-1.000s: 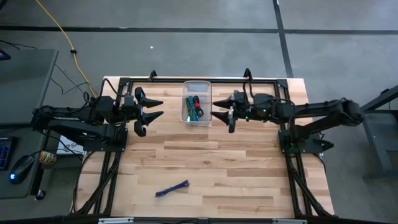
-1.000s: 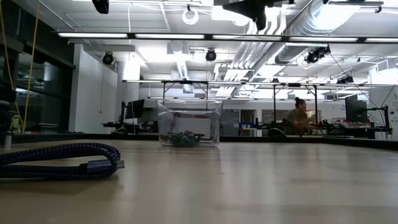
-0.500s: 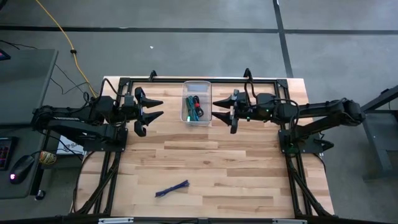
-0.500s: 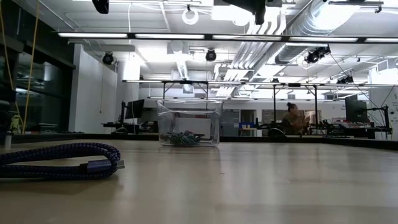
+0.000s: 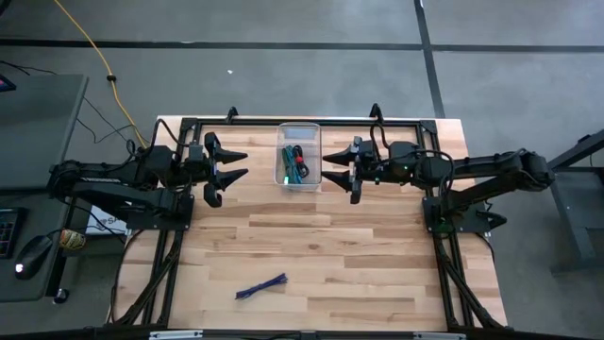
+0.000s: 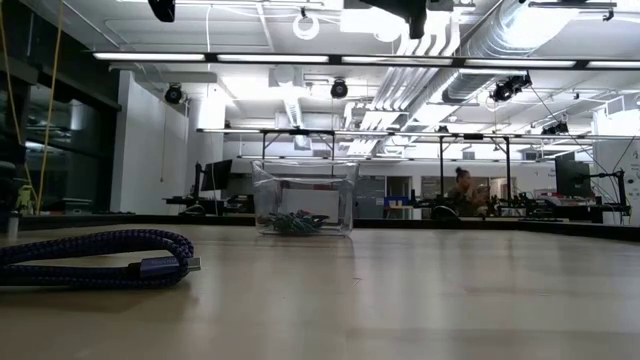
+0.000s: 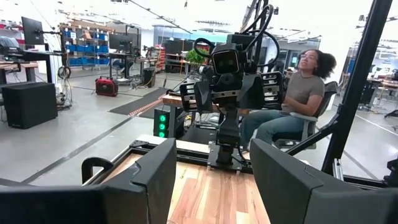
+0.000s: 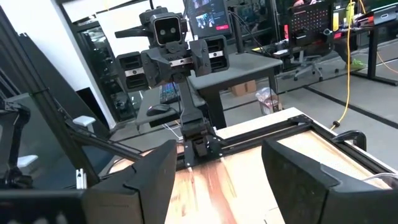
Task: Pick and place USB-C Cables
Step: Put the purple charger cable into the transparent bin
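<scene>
A clear plastic bin (image 5: 299, 182) stands at the table's far middle. It holds a green cable bundle (image 5: 286, 176), a red-and-black one (image 5: 296, 154) and a teal one (image 5: 303, 173), which show as a heap (image 6: 294, 223) in the low view. The purple cable bundle (image 5: 261, 286) lies alone on the wood near the table's near edge, large in the low view (image 6: 100, 258). My left gripper (image 5: 242, 163) hovers open to the left of the bin. My right gripper (image 5: 327, 166) hovers open to its right. Both are raised above the table and point at each other.
A black frame rail (image 5: 255, 121) runs along the table's far edge behind the bin. Bare wood (image 5: 359, 255) lies between the bin and the purple cable. A yellow cord (image 5: 90, 47) crosses the floor off the table. A person (image 7: 298, 93) sits beyond the right side.
My right gripper has stayed in place beside the bin, staying open. The cables and the bin have not moved.
</scene>
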